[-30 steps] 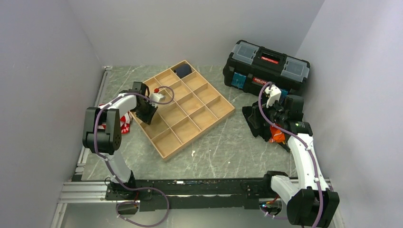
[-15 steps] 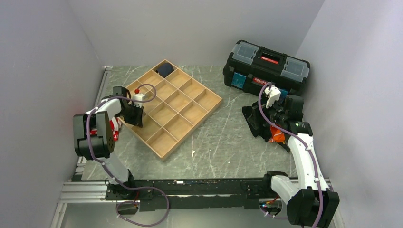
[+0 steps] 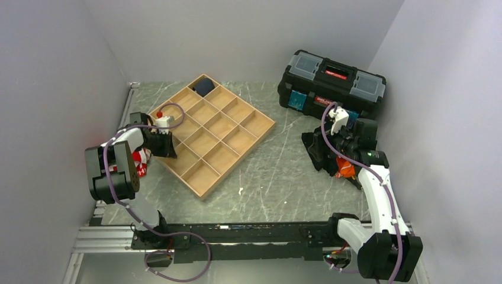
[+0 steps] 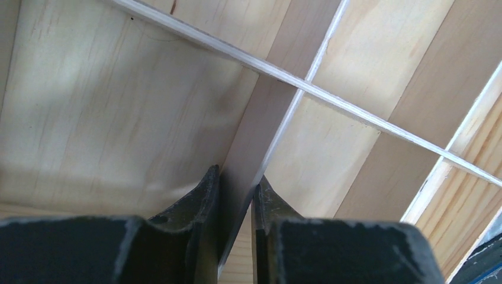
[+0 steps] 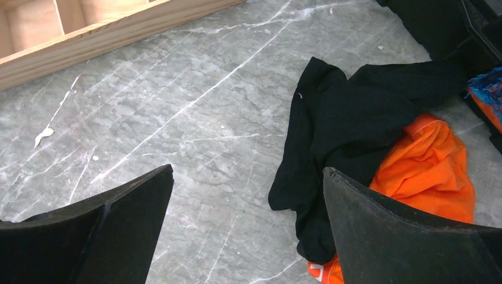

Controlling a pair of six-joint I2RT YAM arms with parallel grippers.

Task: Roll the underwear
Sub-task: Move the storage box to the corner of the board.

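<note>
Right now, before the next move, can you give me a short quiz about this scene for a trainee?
1. True or false: the left end effector is shut on a divider of the wooden tray.
2. The right end effector, above the black cloth and orange cloth, is: A) open, B) shut on cloth, C) shut on the tray.
3. On which side of the tray does the red underwear lie?
Key: 1 true; 2 A; 3 its left side, on the table.
</note>
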